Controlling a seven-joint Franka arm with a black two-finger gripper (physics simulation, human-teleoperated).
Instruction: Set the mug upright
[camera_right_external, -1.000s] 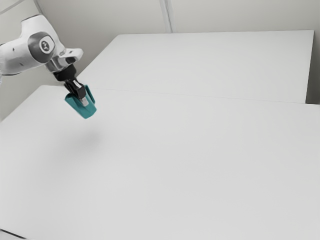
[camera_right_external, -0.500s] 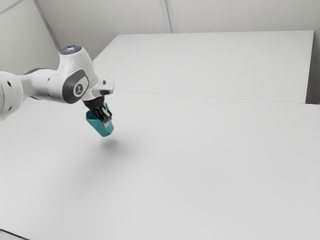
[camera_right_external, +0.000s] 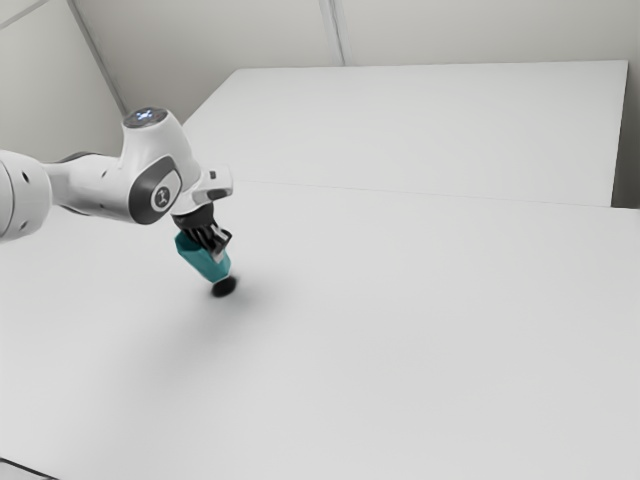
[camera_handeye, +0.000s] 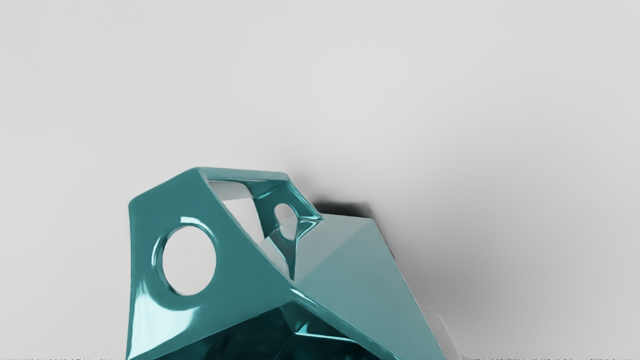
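The teal faceted mug (camera_right_external: 200, 258) leans at a slant in the exterior view, its lower end just over a small dark shadow on the table; whether it touches the surface I cannot tell. My gripper (camera_right_external: 220, 252) points down at a tilt and is shut on the mug's side. Seen from the wrist, the mug (camera_handeye: 240, 270) shows its round-holed handle part and part of its dark opening. A pale fingertip of the gripper (camera_handeye: 440, 335) lies along the mug's outer wall there; the other finger is hidden by the mug.
The wide white table (camera_right_external: 400, 330) spreads out under the arm and toward the exterior view's right. Behind it stands a large white panel (camera_right_external: 420, 125). A thin dark line (camera_right_external: 28, 468) crosses the exterior view's lower left corner.
Since a second ago my hand has carried the mug down and toward the exterior view's right. In the last half second it moved slightly lower, and a dark shadow has appeared under the mug's end.
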